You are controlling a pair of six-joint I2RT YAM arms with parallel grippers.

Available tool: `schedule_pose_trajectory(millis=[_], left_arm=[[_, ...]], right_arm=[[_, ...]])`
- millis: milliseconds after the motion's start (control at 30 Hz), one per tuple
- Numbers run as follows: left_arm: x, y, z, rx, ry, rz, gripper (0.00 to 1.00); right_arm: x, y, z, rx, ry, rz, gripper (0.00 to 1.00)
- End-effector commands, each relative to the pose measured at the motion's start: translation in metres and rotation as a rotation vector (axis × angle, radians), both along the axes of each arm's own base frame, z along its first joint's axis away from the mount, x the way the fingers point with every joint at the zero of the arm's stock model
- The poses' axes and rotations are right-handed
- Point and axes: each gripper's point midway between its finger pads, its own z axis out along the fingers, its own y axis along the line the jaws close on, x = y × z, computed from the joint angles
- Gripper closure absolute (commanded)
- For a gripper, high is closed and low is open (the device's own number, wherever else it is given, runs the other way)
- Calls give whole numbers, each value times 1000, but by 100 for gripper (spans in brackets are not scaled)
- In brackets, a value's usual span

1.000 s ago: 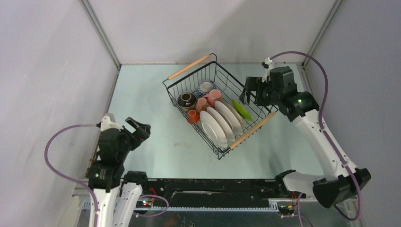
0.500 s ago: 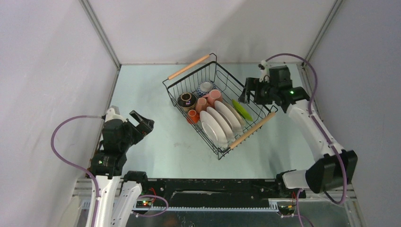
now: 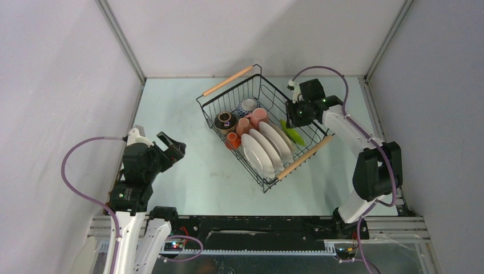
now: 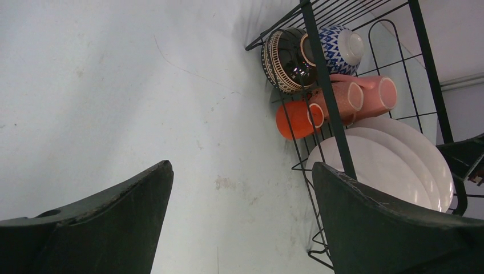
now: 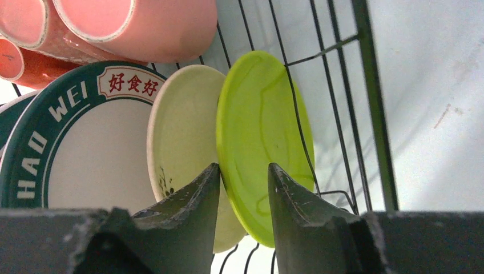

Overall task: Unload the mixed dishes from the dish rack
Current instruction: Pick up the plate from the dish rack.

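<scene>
Lime-green plate [image 5: 262,142] is the dish in hand: it stands on edge at the outer end of the row inside the dish rack [image 5: 374,103], leaning close against the cream saucer [image 5: 182,142], with the green-rimmed white plate [image 5: 85,154] behind that and the pink mugs [image 5: 142,23] beyond. The right gripper [image 5: 244,171] hangs over it with its jaws narrowly parted, one finger on each side of the plate's upper rim. They do not look clamped yet, though whether a pad already touches cannot be told. To do this well, the inner finger should slide down only into the thin gap between lime plate and saucer — not behind the saucer, or two dishes come up together. Close firmly on the rim, since glazed or plastic ware is likely slippery, then lift straight up along the plate's own plane so it clears the wires without snagging. The left gripper [image 4: 241,165] hovers over the bare table [image 4: 85,85] with jaws spread wide, well apart from the rack and holding nothing.
</scene>
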Motion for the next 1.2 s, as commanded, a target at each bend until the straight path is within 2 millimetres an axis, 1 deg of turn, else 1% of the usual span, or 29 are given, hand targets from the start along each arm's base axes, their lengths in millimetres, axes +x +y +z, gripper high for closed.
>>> schedule_pose_trajectory(millis=[0, 67, 133, 233, 333, 367, 400, 467, 500, 533, 733, 900, 1000, 1033, 1067, 1100, 1133, 1167], left_arm=[[4, -4, 20, 11, -67, -39, 1], [4, -7, 19, 6, -65, -51, 0], [4, -8, 20, 3, -66, -55, 0], [6, -9, 21, -1, -70, -62, 0], [8, -12, 23, -9, -74, -73, 1], [9, -13, 25, -15, -78, -78, 0], [10, -14, 24, -17, -77, -80, 0], [11, -15, 26, -26, -79, -85, 1], [11, -17, 27, -34, -81, -91, 1], [12, -18, 28, -39, -82, -95, 1], [13, -27, 32, -69, -90, -134, 1], [12, -32, 37, -88, -100, -158, 0], [11, -37, 42, -106, -107, -180, 0], [11, -38, 45, -111, -112, -184, 0], [10, -41, 47, -124, -114, -198, 0], [11, -43, 50, -131, -119, -204, 0], [10, -46, 53, -148, -123, -220, 1], [10, -48, 57, -157, -132, -230, 1]], right_arm=[[18, 9, 3, -11, -49, 43, 62], [18, 11, -1, -14, -43, 51, 63], [17, 12, -3, -18, -38, 67, 67], [15, 15, 2, -17, -45, 91, 74], [12, 16, 13, -7, -61, 101, 80], [12, 16, 17, -4, -68, 102, 84], [10, 16, 21, -5, -71, 104, 86], [7, 16, 33, -2, -87, 110, 95], [7, 16, 36, -3, -94, 110, 97], [5, 16, 44, -1, -107, 113, 100], [-4, 16, 88, -23, -198, 113, 100], [-19, 15, 130, -66, -299, 145, 100], [-31, 26, 156, -82, -371, 201, 100], [-40, 33, 164, -86, -399, 241, 100], [-43, 36, 170, -97, -421, 257, 100], [-54, 46, 177, -104, -459, 316, 100], [-58, 45, 185, -130, -497, 325, 100], [-68, 58, 186, -158, -538, 403, 100]])
